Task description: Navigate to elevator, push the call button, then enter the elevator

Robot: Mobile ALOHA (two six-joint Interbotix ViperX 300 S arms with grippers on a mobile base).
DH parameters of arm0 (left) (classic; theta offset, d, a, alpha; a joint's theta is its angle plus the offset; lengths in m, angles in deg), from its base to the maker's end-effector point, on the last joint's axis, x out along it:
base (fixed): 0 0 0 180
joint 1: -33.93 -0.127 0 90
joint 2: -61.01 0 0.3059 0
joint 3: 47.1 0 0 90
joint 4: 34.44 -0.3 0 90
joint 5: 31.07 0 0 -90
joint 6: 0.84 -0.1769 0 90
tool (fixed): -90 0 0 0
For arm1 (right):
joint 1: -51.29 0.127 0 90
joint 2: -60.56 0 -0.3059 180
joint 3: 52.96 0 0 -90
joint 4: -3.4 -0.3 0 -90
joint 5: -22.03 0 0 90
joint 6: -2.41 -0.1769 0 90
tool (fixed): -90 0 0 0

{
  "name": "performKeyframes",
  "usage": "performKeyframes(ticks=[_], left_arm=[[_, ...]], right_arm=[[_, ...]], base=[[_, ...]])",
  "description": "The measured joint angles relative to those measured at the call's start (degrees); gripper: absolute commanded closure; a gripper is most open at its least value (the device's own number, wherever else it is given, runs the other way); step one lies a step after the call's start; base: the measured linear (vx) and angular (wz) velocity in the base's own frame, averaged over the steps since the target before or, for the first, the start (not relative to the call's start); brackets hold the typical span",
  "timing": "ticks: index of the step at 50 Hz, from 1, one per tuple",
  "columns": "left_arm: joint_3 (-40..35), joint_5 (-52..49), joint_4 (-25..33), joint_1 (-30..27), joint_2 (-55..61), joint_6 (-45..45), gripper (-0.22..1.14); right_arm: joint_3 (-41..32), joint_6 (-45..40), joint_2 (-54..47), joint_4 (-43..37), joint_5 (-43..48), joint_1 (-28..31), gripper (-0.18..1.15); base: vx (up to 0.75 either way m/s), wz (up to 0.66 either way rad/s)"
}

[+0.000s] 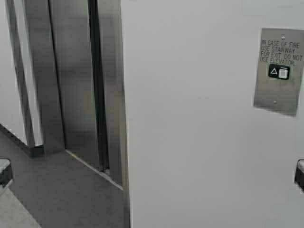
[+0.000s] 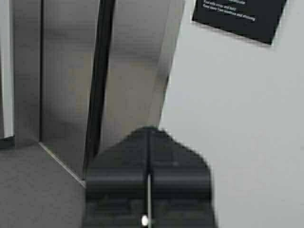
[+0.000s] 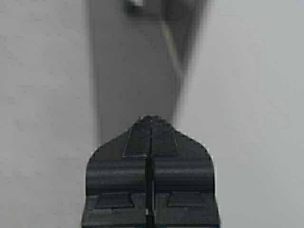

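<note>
Elevator (image 1: pixel 78 85) doors left, call button (image 1: pixel 279 71) plate on white wall (image 1: pixel 190 133) far right. Left claw (image 2: pixel 148 137) closed, empty, facing door frame beside black sign (image 2: pixel 240 14). Right claw (image 3: pixel 150 126) closed, empty, facing wall and floor.

Black ribbed left claw (image 2: pixel 148 142), matching black right claw (image 3: pixel 150 130).

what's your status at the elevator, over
Both end effectors shut: left pointing at the door frame, right at the wall and floor. Call button up on the right, not yet touched. Elevator doors on the left. Nothing in the way.
</note>
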Motion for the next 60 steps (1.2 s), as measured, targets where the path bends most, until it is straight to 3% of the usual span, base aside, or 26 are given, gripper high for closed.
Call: performKeyframes(ticks=[11,30,60], left_arm=[[0.2,0.5,0.0,0.0,0.0,-0.4,0.89],[0.2,0.6,0.0,0.0,0.0,-1.3,0.89],[0.4,1.9,0.0,0.0,0.1,-1.6,0.89]], right_arm=[[2.4,-0.1,-2.3,-2.5,9.8,-1.3,0.91],[2.7,-0.1,-4.7,-2.9,12.8,-4.1,0.91],[4.4,-0.1,-5.8,-2.9,16.0,-4.1,0.91]], base=[[0.0,0.1],[0.05,0.28],[0.14,0.68]])
